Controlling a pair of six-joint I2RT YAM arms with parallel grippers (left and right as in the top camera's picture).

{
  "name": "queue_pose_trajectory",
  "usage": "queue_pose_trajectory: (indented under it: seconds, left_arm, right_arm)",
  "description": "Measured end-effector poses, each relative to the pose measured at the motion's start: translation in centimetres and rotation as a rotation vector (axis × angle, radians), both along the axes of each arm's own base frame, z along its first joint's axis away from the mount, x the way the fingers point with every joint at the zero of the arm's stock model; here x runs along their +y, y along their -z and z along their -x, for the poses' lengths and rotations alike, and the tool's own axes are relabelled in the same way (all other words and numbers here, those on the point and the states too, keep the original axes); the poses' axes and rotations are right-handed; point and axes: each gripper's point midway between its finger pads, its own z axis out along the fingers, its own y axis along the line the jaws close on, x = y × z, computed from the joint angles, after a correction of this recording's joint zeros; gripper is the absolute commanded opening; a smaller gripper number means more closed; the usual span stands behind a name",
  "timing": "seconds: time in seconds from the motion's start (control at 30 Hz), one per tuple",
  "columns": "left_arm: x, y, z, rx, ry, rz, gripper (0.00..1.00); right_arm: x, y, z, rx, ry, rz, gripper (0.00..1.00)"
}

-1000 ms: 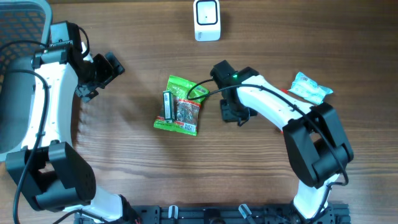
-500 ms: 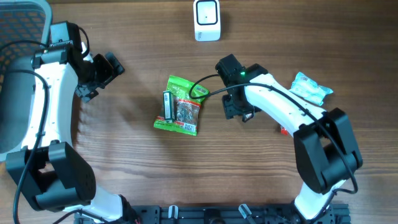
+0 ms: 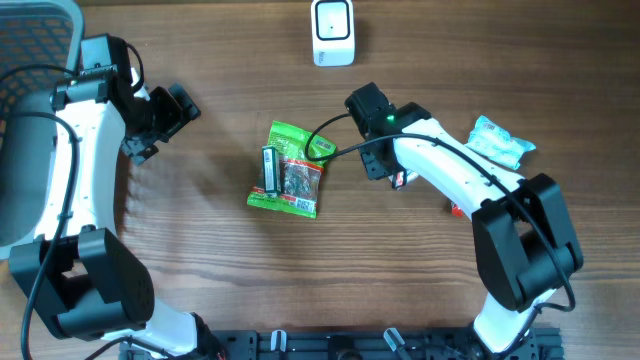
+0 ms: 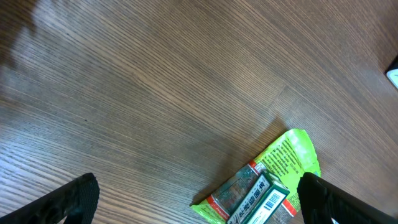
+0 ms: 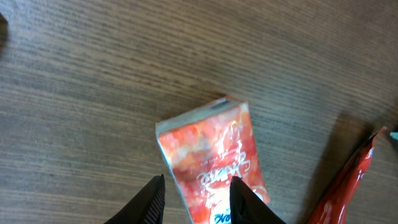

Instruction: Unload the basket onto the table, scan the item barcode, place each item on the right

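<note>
Straddling red snack packet (image 5: 208, 155) with right tool (image 5: 198, 186), grip impossible to tell; left tool (image 3: 165, 122) wide open; white scanner (image 3: 332, 30) well apart, scan undone.

— Brown, fine-grained table (image 3: 230, 80); white scanner (image 3: 332, 32), upper middle.
— Green packet (image 3: 290, 170) at centre, red and white print. Pale blue packet (image 3: 497, 140) at right.
— Orange-red mottled pouch (image 5: 211, 155), white script; red packet (image 5: 348, 180), lower right.
</note>
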Motion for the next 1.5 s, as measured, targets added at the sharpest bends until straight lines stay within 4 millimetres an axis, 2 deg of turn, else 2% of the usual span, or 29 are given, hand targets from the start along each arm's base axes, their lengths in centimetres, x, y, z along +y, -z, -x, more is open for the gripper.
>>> queue_pose_trajectory:
  seconds: [0.2,0.43,0.63,0.7,0.77,0.93,1.13,1.23,1.5]
  left_arm:
    - [0.0,0.0,0.0,0.000,0.000,0.000,1.00]
    - [0.0,0.0,0.0,0.000,0.000,0.000,1.00]
    - [0.0,0.0,0.0,0.000,0.000,0.000,1.00]
    - [0.0,0.0,0.0,0.000,0.000,0.000,1.00]
    - [0.0,0.0,0.0,0.000,0.000,0.000,1.00]
    - [0.0,0.0,0.0,0.000,0.000,0.000,1.00]
    - [0.0,0.0,0.0,0.000,0.000,0.000,1.00]
    - [0.0,0.0,0.0,0.000,0.000,0.000,1.00]
    - [0.0,0.0,0.0,0.000,0.000,0.000,1.00]
  right_arm:
    - [0.2,0.5,-0.7,-0.033,-0.039,0.001,0.35]
    - [-0.4,1.9,0.3,-0.001,-0.097,0.027,0.36]
    - [-0.4,1.9,0.3,0.000,-0.104,0.029,0.37]
    - [-0.4,2.0,0.4,0.000,-0.104,0.029,0.34]
    - [-0.4,1.9,0.3,0.000,-0.105,0.029,0.26]
    - [-0.6,2.0,0.7,0.017,-0.119,0.041,0.28]
    - [-0.1,0.3,0.7,0.000,-0.129,0.002,0.36]
    - [0.1,0.2,1.2,0.019,-0.137,-0.014,0.39]
    - [0.3,0.2,1.2,0.027,-0.187,-0.012,0.31]
